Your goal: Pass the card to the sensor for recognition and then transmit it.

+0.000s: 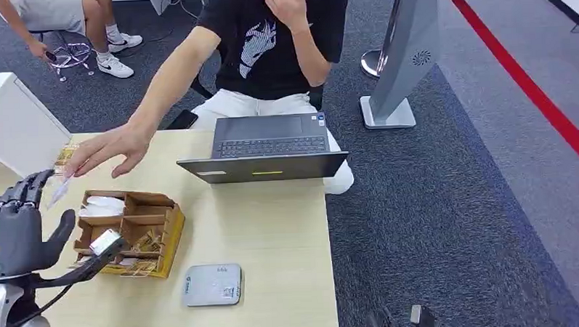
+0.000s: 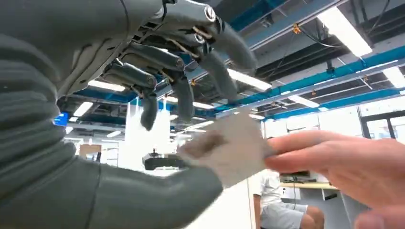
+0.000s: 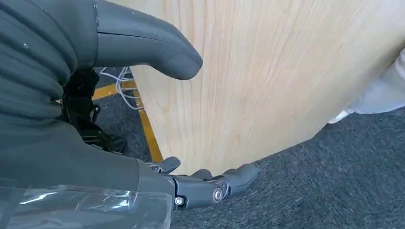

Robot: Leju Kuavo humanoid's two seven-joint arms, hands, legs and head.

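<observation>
Just above the raised fingertips of the left robot hand (image 1: 16,224), a person's hand (image 1: 108,150) reaches in across the wooden surface (image 1: 274,222) and pinches the card (image 1: 58,192), a pale, slightly blurred rectangle. In the left wrist view the card (image 2: 229,148) sits between the robot hand's thick thumb and its dark fingers (image 2: 184,98), with the person's fingers (image 2: 334,162) on its far edge. The robot hand's fingers are spread apart and curved, not pressed onto the card; whether the thumb touches the card cannot be told.

Beside the left robot hand, on its thumb side, stands an open cardboard box (image 1: 133,231) with dividers, white packets in one compartment and brownish items in others. Beyond the box, further from the robot hand, lies a flat grey sensor (image 1: 212,285). An open dark laptop (image 1: 268,148) rests at the far edge of the surface, in front of the seated person (image 1: 268,48).

The right robot hand (image 3: 181,129) hangs beside the edge of the surface, over grey carpet (image 3: 334,181); its thumb and fingers are apart and hold nothing.
</observation>
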